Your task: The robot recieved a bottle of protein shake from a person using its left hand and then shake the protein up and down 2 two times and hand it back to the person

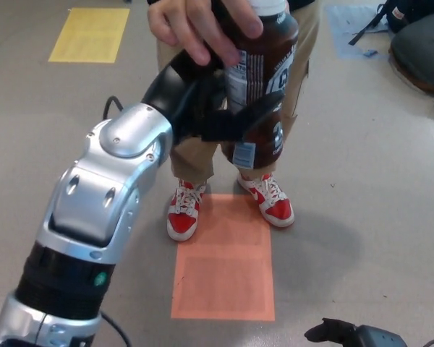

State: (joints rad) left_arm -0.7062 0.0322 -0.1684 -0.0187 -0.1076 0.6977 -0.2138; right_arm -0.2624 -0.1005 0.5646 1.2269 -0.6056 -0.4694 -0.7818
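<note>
Left hand open round bottle, person's hand gripping top.
Head view: bottle upright, long axis vertical, right at left hand; right hand low, well apart, can't tell fingers.

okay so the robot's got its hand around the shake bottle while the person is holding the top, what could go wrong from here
1. The person's hand grips the bottle near its cap while the left hand is still open round the middle; if the person lets go at the wrong time, it may drop.
2. The black fingers cross a glossy label, so the bottle could slip.
3. A fall would likely land by the person's red shoes.
</note>
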